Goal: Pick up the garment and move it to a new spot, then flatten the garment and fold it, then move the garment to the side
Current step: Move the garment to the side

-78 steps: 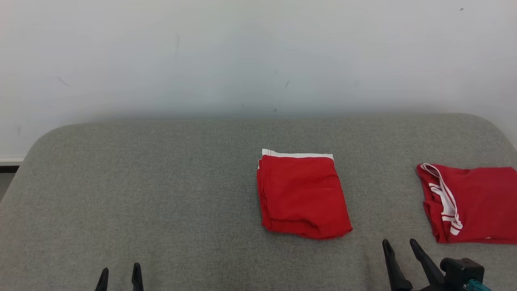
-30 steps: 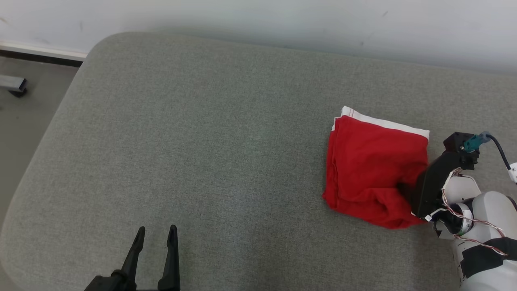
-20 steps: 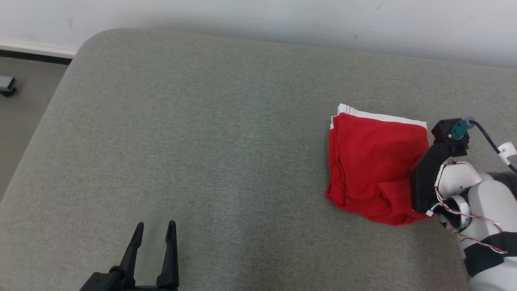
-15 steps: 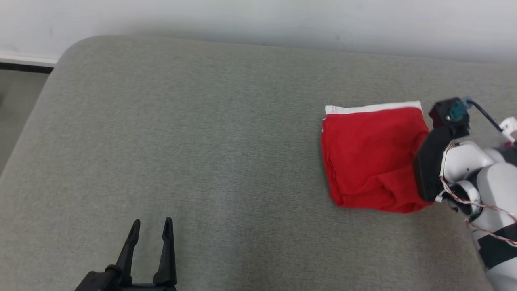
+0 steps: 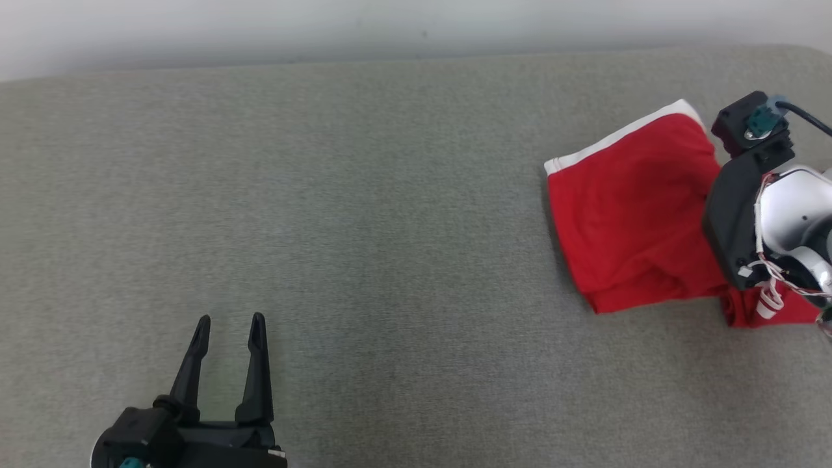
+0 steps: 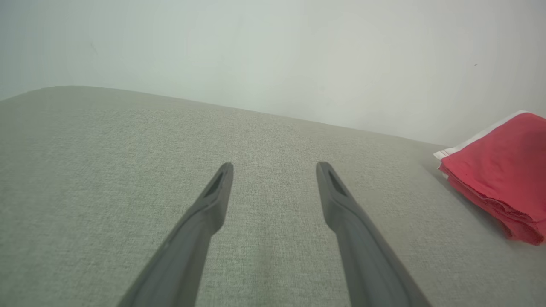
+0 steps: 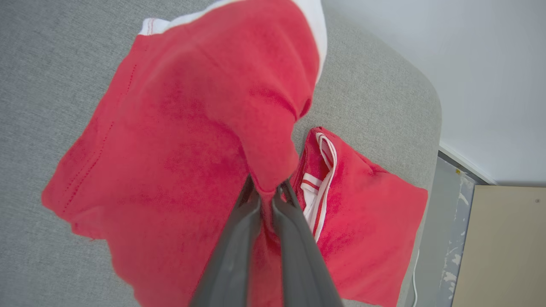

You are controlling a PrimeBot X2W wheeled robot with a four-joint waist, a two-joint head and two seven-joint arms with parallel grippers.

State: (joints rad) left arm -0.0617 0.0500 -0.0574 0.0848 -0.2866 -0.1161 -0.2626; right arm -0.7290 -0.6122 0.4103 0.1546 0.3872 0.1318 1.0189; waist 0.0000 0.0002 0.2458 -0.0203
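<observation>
Left claw [image 5: 231, 318]: well to the left of the folded red cloth garment with a white edge band [image 5: 630, 221], nearer the robot than it. It sits low over the grey fabric-covered worktop [image 5: 390, 195]. The two dark fingers are spread wide with nothing between them.

Garment: its left part lies flat on the worktop, with the white band along the far edge. The stacked layers show at its left side in the left wrist view.

Right claw [image 7: 268, 187]: at the garment's right edge. The fingers are pressed almost together, pinching a ridge of red cloth that bunches up into the grip. Cannot tell whether that edge is clear of the worktop.

Second red cloth piece with white-and-red striped trim [image 7: 362, 221]: just right of the garment, lying under the right wrist. Contact between the two cannot be told.

Pale wall [image 6: 298, 51]: beyond the garment's far side.
</observation>
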